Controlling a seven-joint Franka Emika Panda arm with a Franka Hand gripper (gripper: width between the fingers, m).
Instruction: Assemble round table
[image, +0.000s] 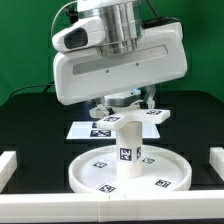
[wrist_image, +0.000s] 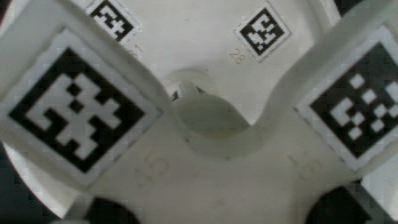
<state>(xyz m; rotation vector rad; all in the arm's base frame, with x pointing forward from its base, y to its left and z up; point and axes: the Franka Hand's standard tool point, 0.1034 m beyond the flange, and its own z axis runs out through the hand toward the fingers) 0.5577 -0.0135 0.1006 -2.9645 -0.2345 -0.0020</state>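
While the cylinder leg (image: 127, 150) stands upright at the middle of the round disc (image: 90, 176) in front of the marker board (image: 82, 129), the gripper (image: 122, 101) pinches the cross-shaped base piece (wrist_image: 199, 120) just above the leg.

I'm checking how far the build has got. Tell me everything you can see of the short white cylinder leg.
The short white plastic cylinder leg stands upright on the middle of the large white rimmed round disc, its foot touching the disc's floor. A square black-and-white tag sits on its side. The white cross-shaped base piece rests on its top end, with the gripper directly above it. The wrist view does not show the leg clearly.
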